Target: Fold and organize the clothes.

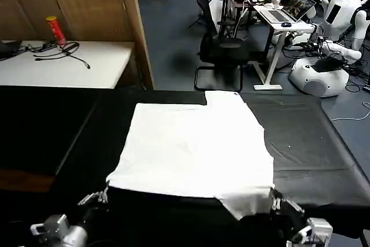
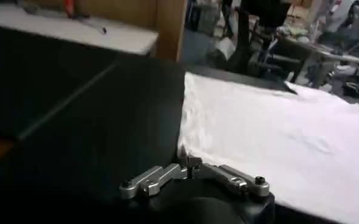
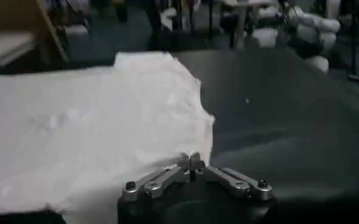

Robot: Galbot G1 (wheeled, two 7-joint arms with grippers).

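Observation:
The clothes are one white T-shirt point(image 1: 196, 148) lying flat on the black table point(image 1: 312, 143), plain side up, with one sleeve point(image 1: 222, 99) at the far edge. My left gripper point(image 1: 104, 194) sits at the shirt's near left corner, its jaws shut on the cloth edge point(image 2: 189, 163). At the near right corner, my right gripper point(image 1: 273, 201) is also closed, pinching the shoulder point(image 3: 193, 161). A flap of cloth point(image 1: 245, 203) hangs down over the table's front beside the right gripper.
Bare black table top lies to the left point(image 1: 52, 125) and right of the shirt. Behind it stand a white side table point(image 1: 69, 65) with a red can point(image 1: 55, 30) and cables, a wooden partition point(image 1: 136, 27), an office chair point(image 1: 222, 50) and a desk with a laptop point(image 1: 292, 10).

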